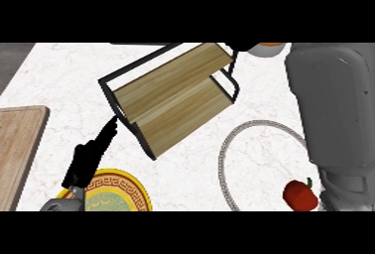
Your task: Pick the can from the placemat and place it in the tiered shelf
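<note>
The shelf (172, 96) stands mid-bench, black frame around wooden tiers. The right forearm (333, 114) blocks the bench's right edge. Bare bench (58, 74) lies open left of the shelf. The left hand (92, 154), a plate (121, 193) and a board (18, 149) crowd the near left.

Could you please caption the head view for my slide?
Left hand open beside the tiered shelf; right forearm reaches toward its far end.

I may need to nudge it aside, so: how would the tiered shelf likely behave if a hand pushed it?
The tiered shelf looks rigid, thin black frame holding flat wooden boards, so it would probably slide as one piece on the smooth marble counter. Being tall and open-framed, it may tip if pushed high. The left hand beside it should push low.
</note>
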